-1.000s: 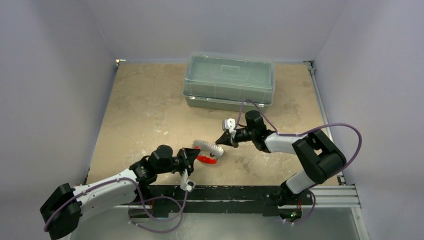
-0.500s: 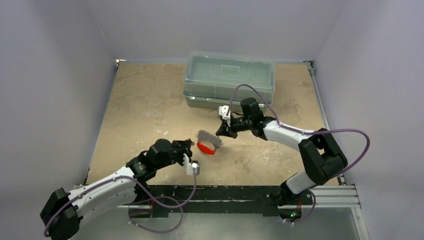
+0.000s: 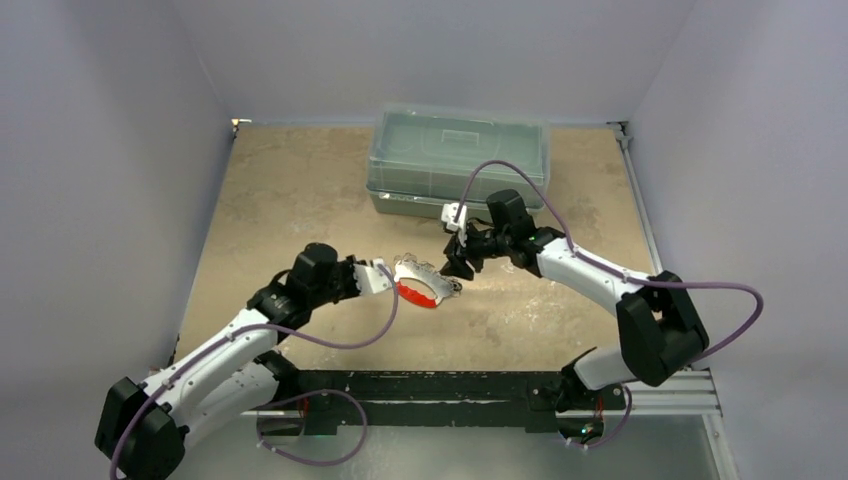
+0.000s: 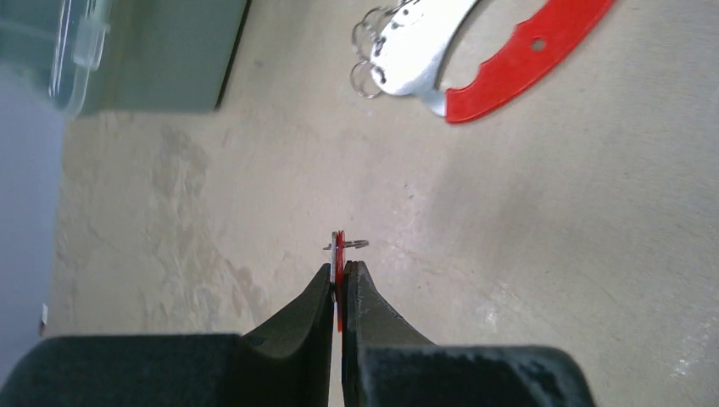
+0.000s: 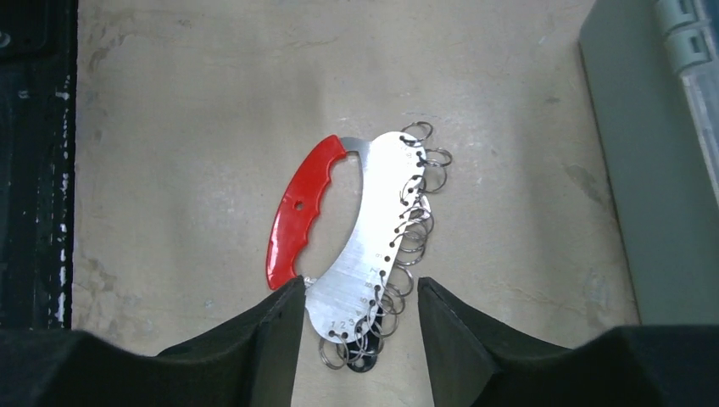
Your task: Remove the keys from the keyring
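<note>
The keyring (image 5: 365, 229), a silvery crescent plate with a red grip and several small metal loops along one edge, lies flat on the table (image 3: 300, 210) in the middle (image 3: 420, 283). My right gripper (image 5: 360, 284) hangs open just above its near end, fingers either side of the plate. My left gripper (image 4: 341, 267) is shut on a tiny key with a red head (image 4: 339, 250) and a small ring, held apart from the keyring (image 4: 424, 42). In the top view the left gripper (image 3: 385, 275) sits just left of the keyring and the right gripper (image 3: 455, 265) just right of it.
A large clear plastic box (image 3: 458, 162) stands at the back of the table, close behind the right arm; its side shows in the wrist views (image 4: 127, 51) (image 5: 661, 170). A small dark tag (image 5: 360, 360) lies under the lowest loops.
The right gripper, which held the keyring's end raised off the table, has opened and let it go; the keyring now lies flat. The left gripper moved toward the back of the table with the key.
</note>
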Motion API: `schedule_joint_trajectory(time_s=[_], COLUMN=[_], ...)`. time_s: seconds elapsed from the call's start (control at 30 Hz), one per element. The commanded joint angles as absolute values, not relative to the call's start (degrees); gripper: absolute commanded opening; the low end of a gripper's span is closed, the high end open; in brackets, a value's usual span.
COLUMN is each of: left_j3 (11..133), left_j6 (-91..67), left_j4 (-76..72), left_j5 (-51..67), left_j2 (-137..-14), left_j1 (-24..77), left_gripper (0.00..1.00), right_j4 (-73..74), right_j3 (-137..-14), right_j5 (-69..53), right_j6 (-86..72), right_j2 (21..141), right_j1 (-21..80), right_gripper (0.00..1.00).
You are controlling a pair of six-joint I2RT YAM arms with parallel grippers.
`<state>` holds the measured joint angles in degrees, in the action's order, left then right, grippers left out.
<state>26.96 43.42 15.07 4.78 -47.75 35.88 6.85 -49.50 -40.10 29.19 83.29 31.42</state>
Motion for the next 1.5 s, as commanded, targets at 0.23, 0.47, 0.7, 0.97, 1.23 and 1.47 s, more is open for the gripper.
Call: schedule_joint_trajectory(time_s=[0.23,0.47,0.7,0.97,1.23,1.47], left_j3=[34.0,45.2,52.2,53.7,53.1,53.3], left_j6=[34.3,29.7,27.1,25.6,25.0,25.3], left_j4=[23.0,28.6,29.5,32.2,31.4,31.7], left_j5=[9.5,16.4,18.2,22.1,21.6,21.0], left_j2=[-55.3,-72.7,-81.2,-87.2,-90.8,-92.6], left_j1=[16.2,4.0,-1.7,-3.4,-3.7,-3.7], left_gripper=[0.00,0.00,0.00,0.00,0.00,0.00], right_j4=[3.6,6.3,7.4,7.6,7.7,7.6], right_j3=[-47.9,-47.4,-46.2,-46.4,-46.3,-45.7], right_j5=[-37.5,-32.0,-27.9,-29.6,-30.1,-29.9], right_j6=[18.8,17.9,15.1,15.8,16.8,16.9], right_j2=[73.9,70.3,67.1,68.5,69.3,68.9], right_j1=[23.3,22.2,20.4,20.1,20.1,20.1], right_gripper=[0.85,0.98,0.99,0.99,0.99,0.99])
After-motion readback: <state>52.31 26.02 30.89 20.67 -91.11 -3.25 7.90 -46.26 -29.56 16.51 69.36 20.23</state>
